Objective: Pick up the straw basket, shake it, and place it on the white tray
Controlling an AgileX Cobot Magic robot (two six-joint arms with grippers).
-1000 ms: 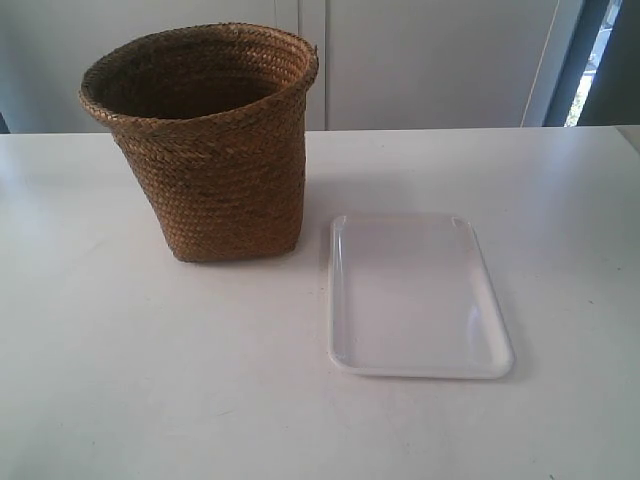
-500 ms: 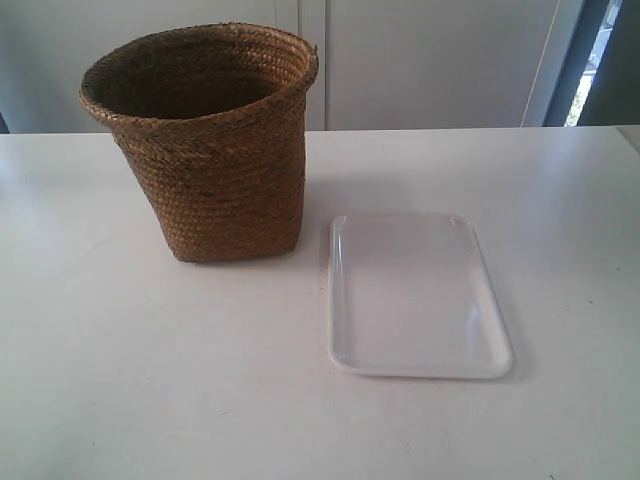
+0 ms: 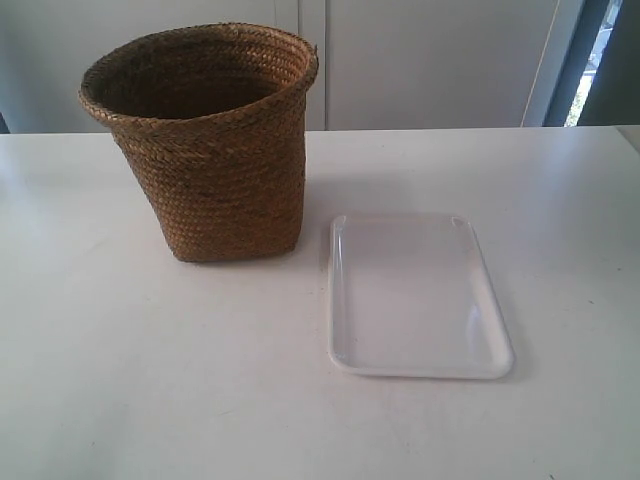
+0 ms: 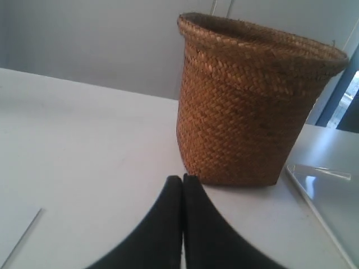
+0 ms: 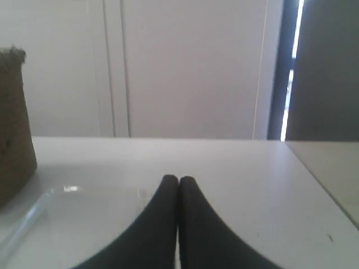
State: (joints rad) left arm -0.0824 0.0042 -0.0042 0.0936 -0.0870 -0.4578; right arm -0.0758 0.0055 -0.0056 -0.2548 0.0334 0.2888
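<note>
The brown woven straw basket (image 3: 215, 150) stands upright on the white table, left of the flat white tray (image 3: 415, 295), a small gap between them. No arm shows in the exterior view. In the left wrist view the basket (image 4: 247, 106) rises close ahead of my left gripper (image 4: 182, 179), whose black fingers are pressed together, shut and holding nothing; a corner of the tray (image 4: 331, 196) shows beside it. My right gripper (image 5: 179, 180) is also shut and holds nothing, low over the table with the tray (image 5: 67, 224) by it and the basket's side (image 5: 14, 123) at the view's edge.
The white table (image 3: 150, 380) ends at a far edge before pale cabinet doors (image 3: 420, 60). A dark doorway strip (image 3: 590, 60) stands at the back right. A table edge (image 5: 320, 179) runs near the right gripper.
</note>
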